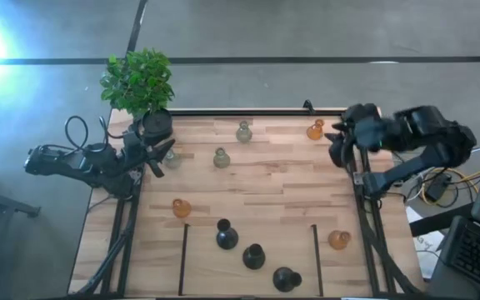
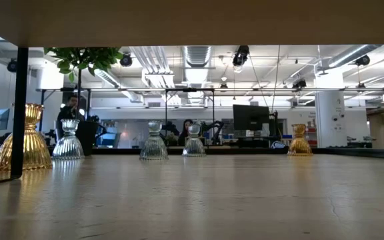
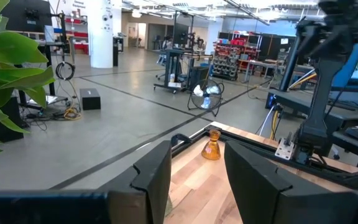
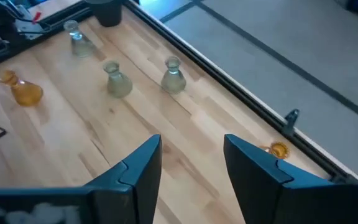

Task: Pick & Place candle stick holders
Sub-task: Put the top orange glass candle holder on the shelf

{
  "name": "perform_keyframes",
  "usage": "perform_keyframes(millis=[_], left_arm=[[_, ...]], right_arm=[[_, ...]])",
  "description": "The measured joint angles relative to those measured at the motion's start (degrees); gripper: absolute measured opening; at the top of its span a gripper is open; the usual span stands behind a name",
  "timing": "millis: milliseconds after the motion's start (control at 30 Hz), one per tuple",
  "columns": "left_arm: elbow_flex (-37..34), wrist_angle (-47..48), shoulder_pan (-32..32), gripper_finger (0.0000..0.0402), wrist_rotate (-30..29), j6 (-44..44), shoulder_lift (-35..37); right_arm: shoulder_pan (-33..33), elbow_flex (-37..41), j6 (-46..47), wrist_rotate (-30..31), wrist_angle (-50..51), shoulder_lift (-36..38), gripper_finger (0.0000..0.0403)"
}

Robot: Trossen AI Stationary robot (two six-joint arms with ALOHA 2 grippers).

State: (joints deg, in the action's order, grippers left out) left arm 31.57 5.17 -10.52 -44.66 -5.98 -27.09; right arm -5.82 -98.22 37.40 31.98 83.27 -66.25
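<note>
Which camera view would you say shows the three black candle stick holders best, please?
The high view: it looks straight down on all three black candle stick holders, lined up diagonally between two dark lines at the table's near edge. The low view and both wrist views show only amber and pale holders, none of the black ones.

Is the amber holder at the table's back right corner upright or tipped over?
Upright. The amber holder stands on its bulb base with the narrow neck up; the low view shows it that way too.

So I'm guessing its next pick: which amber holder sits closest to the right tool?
The translucent amber-orange holder at the table's far edge, just beside the right tool. The other two amber ones stand much farther off, toward the near side.
</note>
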Motion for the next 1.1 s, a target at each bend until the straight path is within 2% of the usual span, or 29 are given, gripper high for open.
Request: perform_keyframes(millis=[200, 333, 400, 567, 800, 1100], left_arm=[[0.00, 0.00, 0.00, 0.0154, 0.00, 0.00, 0.00], [0.00, 0.00, 0.00, 0.0154, 0.00, 0.00, 0.00], [0.00, 0.02, 0.00, 0.0154, 0.00, 0.00, 0.00], [0.00, 0.00, 0.00, 0.0154, 0.00, 0.00, 0.00], [0.00, 0.02, 0.00, 0.0154, 0.01, 0.00, 0.00], [0.00, 0.00, 0.00, 0.0154, 0.00, 0.00, 0.00]], right_arm=[[17.51, 6.40, -12.90, -17.09, -10.45, 0.23, 0.0158], [26.19, 11.64, -20.31, -28.32, -15.52, -1.57, 0.0157], [29.88, 13.83, -23.87, -31.49, -17.25, -2.86, 0.0157], [38.32, 17.52, -29.97, -33.50, -17.97, -6.49, 0.0157], [49.46, 19.63, -27.05, -34.02, -16.11, -13.58, 0.0157], [54.57, 19.68, -30.31, -35.20, -16.18, -21.76, 0.0157]])
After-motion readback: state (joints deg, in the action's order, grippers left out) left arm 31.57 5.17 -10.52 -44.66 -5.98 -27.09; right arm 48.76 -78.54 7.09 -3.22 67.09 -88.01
